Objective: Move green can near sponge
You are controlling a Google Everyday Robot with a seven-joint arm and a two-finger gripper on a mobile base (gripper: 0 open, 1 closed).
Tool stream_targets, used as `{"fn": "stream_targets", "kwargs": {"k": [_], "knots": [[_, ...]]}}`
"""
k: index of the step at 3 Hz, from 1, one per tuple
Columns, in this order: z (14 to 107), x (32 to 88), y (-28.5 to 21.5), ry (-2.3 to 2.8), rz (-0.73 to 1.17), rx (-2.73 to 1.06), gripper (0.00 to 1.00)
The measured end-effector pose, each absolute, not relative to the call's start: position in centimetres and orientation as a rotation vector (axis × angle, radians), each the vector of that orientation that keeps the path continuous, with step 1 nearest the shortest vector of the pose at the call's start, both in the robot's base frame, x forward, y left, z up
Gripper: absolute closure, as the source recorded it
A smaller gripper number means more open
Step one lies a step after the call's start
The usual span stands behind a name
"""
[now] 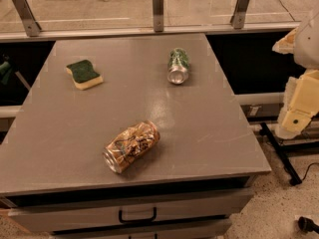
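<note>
The green can (178, 65) lies on its side at the back right of the grey table (209, 133), its silver end facing the front. The sponge (84, 73), dark green on top with a pale yellow base, lies flat at the back left, well apart from the can. My gripper (295, 119) hangs at the right edge of the view, off the table's right side and higher than the can, touching nothing.
A larger orange-brown patterned can (131, 146) lies on its side near the table's front middle. A rail with metal posts (158, 4) runs behind the table. Drawers with a handle (137, 215) sit below the front edge. A black cable (281, 156) lies on the floor at right.
</note>
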State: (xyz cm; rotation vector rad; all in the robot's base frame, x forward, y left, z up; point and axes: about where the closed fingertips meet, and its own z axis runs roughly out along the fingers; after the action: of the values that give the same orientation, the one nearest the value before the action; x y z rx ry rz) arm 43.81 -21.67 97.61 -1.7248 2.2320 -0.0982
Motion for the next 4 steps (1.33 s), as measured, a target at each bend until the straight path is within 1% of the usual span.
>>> {"fn": "stream_targets", "kwargs": {"k": [1,2,4], "knots": [[97.6,43.8,-21.7,2.232,-0.098,-1.725,0.00],[97.2,46.5,-21.6,2.176,-0.048,-1.690,0.00],[94.6,57.9,-17.0,2.079,0.101,-1.554,0.00]]}}
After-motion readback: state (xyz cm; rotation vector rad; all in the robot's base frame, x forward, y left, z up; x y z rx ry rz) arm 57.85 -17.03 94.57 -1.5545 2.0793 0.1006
